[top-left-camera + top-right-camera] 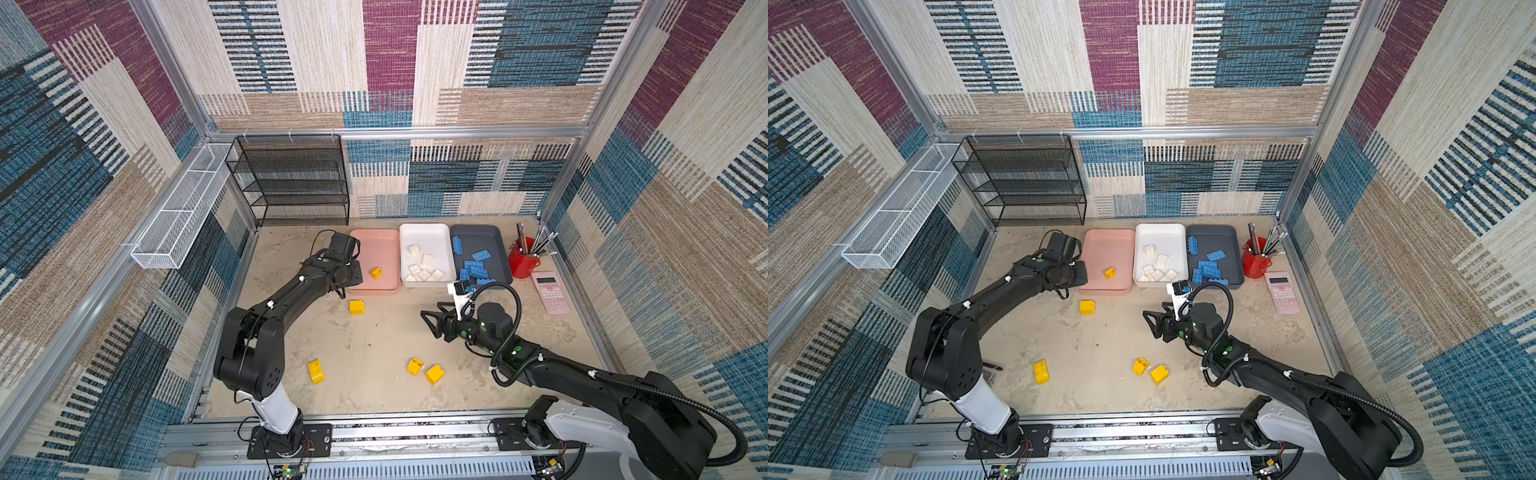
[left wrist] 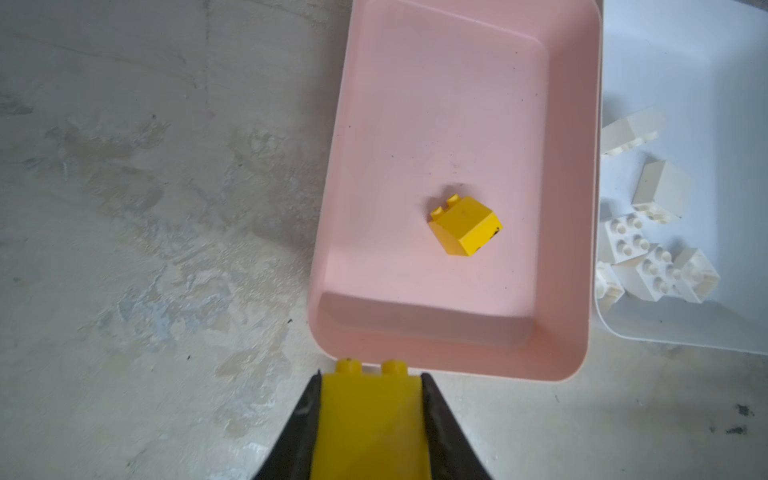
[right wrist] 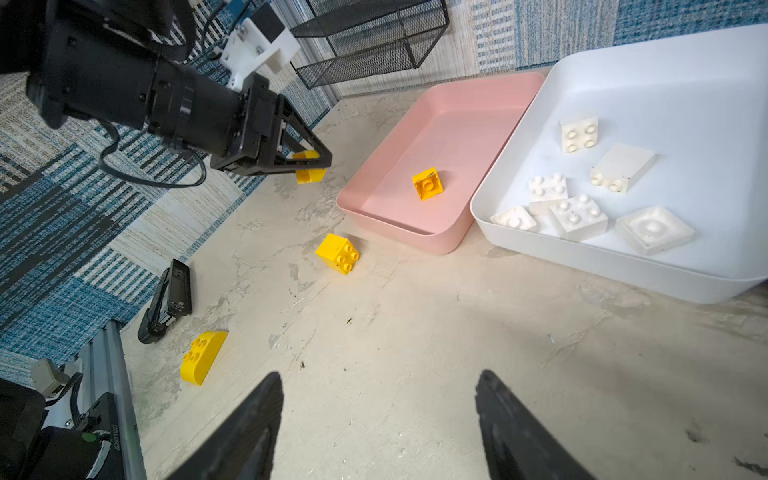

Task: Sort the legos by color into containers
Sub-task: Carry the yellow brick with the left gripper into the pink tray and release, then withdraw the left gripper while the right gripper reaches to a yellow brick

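Only one brick [image 1: 375,272] in pink tray [image 1: 376,245]

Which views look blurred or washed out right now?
Left wrist view: the held chunky yellow plastic brick is soft, the white plastic tray looks washed out. Right wrist view: only its near jaws blur. Both top views: sharp, edges bowed.

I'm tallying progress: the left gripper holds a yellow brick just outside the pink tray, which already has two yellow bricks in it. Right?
Not quite. The pink tray holds only one yellow brick, as the left wrist view shows. The left gripper does hold a second yellow brick just outside it.
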Motion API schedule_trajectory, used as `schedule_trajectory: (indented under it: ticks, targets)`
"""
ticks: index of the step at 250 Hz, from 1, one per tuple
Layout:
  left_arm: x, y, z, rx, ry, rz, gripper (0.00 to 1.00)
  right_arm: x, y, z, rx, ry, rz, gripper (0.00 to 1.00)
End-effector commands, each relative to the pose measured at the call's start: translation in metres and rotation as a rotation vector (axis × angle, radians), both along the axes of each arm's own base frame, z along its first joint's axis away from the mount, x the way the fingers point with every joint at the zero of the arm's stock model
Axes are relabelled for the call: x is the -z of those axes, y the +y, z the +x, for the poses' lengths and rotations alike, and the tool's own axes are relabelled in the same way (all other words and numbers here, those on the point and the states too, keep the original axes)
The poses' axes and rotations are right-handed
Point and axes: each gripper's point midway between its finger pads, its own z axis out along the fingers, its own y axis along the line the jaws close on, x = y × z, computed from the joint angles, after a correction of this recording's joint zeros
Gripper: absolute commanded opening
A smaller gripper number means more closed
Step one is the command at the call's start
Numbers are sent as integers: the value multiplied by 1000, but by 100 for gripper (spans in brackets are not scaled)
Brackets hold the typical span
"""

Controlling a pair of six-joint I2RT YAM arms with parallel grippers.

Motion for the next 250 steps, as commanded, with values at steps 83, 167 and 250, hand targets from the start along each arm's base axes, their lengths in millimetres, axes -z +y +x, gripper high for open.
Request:
schedule_trajectory:
  ticks: [83,167,250]
  targets:
    - [29,-28,48,71,75,6,28,-4,5,2,-11,-16,25,75]
    - [31,-33,61,74,79,8,42,0,6,3,-15,-8,14,79]
    - [-11,-32,53,67,2,-17,55,-1,4,7,5,-5,-18,89]
